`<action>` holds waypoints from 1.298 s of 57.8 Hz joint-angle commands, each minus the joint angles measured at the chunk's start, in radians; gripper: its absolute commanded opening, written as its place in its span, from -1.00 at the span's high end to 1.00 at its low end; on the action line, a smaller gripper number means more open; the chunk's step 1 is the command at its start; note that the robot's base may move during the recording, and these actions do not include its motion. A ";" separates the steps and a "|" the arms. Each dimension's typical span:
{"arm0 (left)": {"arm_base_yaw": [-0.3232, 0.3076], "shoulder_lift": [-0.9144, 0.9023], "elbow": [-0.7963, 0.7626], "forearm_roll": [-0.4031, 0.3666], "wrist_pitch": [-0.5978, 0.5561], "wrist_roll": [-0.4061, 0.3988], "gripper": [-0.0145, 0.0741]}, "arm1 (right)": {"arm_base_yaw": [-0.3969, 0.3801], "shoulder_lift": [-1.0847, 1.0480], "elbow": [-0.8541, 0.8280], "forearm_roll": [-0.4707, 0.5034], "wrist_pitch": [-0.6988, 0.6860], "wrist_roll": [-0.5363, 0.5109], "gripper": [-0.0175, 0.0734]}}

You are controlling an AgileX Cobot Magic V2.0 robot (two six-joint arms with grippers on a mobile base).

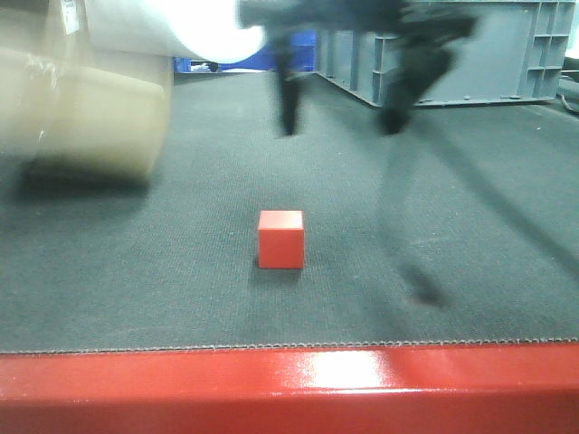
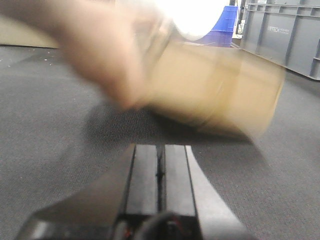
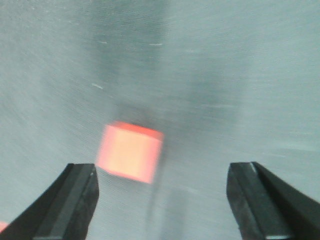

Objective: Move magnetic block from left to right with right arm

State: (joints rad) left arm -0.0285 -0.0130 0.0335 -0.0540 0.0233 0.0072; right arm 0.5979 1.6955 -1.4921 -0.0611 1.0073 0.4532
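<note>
The magnetic block is a small red cube on the dark mat, near the front middle. My right gripper hangs blurred above and behind it, open, with nothing between its fingers. In the right wrist view the block lies on the mat below the open gripper, nearer the left finger than the right finger, and touches neither. My left gripper is well above the mat, its pads pressed together with nothing between them.
A blurred cardboard box is at the back left, with a person's hand on it just ahead of my left gripper. A grey crate stands at the back right. The glossy red table edge runs along the front.
</note>
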 commanded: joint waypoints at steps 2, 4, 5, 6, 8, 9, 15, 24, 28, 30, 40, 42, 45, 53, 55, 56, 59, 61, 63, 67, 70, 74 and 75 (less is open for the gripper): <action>0.002 -0.009 0.007 -0.003 -0.080 -0.007 0.96 | -0.065 -0.152 0.103 -0.022 -0.118 -0.069 -0.56; 0.002 -0.009 0.007 -0.003 -0.080 -0.007 0.96 | -0.092 -0.186 0.150 -0.017 -0.154 -0.076 -0.45; 0.002 -0.009 0.007 -0.003 -0.080 -0.007 0.96 | -0.103 -0.200 0.169 -0.015 -0.170 -0.078 -0.38; 0.002 -0.009 0.007 -0.003 -0.080 -0.007 0.96 | -0.114 -0.214 0.188 -0.013 -0.186 -0.081 -0.33; 0.002 -0.009 0.007 -0.003 -0.080 -0.007 0.96 | -0.141 -0.247 0.235 -0.006 -0.227 -0.092 -0.20; 0.002 -0.009 0.007 -0.003 -0.080 -0.007 0.96 | -0.157 -0.267 0.254 -0.004 -0.244 -0.097 -0.15; 0.002 -0.009 0.007 -0.003 -0.080 -0.007 0.96 | -0.230 -0.352 0.385 0.019 -0.355 -0.150 0.21; 0.002 -0.009 0.007 -0.003 -0.080 -0.007 0.96 | -0.358 -0.474 0.569 0.086 -0.503 -0.292 0.49; 0.002 -0.009 0.007 -0.003 -0.080 -0.007 0.96 | -0.404 -0.525 0.643 0.120 -0.566 -0.383 0.49; 0.002 -0.009 0.007 -0.003 -0.080 -0.007 0.96 | -0.425 -0.545 0.682 0.145 -0.603 -0.437 0.49; 0.002 -0.009 0.007 -0.003 -0.080 -0.007 0.96 | -0.511 -0.677 0.853 0.221 -0.805 -0.586 0.49; 0.002 -0.009 0.007 -0.003 -0.080 -0.007 0.96 | -0.518 -0.701 0.879 0.220 -0.844 -0.586 0.49; 0.002 -0.009 0.007 -0.003 -0.080 -0.007 0.96 | -0.520 -0.745 0.930 0.220 -0.886 -0.586 0.49; 0.002 -0.009 0.007 -0.003 -0.080 -0.007 0.96 | -0.517 -0.881 1.032 0.220 -0.936 -0.579 0.49; 0.002 -0.009 0.007 -0.003 -0.080 -0.007 0.96 | -0.515 -0.924 1.058 0.220 -0.944 -0.576 0.49; 0.002 -0.009 0.007 -0.003 -0.080 -0.007 0.96 | -0.515 -0.942 1.069 0.220 -0.947 -0.577 0.49; 0.002 -0.009 0.007 -0.003 -0.080 -0.007 0.96 | -0.515 -1.007 1.105 0.220 -0.953 -0.576 0.49; 0.002 -0.009 0.007 -0.003 -0.080 -0.007 0.96 | -0.515 -1.066 1.134 0.220 -0.953 -0.576 0.49; 0.002 -0.009 0.007 -0.003 -0.080 -0.007 0.96 | -0.515 -1.126 1.167 0.220 -0.952 -0.576 0.49; 0.002 -0.009 0.007 -0.003 -0.080 -0.007 0.96 | -0.515 -1.219 1.202 0.220 -0.946 -0.576 0.49; 0.002 -0.009 0.007 -0.003 -0.080 -0.007 0.96 | -0.515 -1.289 1.224 0.220 -0.946 -0.576 0.49; 0.002 -0.009 0.007 -0.003 -0.080 -0.007 0.96 | -0.515 -1.375 1.243 0.220 -0.946 -0.576 0.49; 0.002 -0.009 0.007 -0.003 -0.080 -0.007 0.96 | -0.515 -1.390 1.247 0.220 -0.946 -0.576 0.49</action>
State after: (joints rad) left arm -0.0285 -0.0130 0.0335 -0.0540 0.0233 0.0072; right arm 0.0839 0.3784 -0.2350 0.1538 0.1491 -0.1143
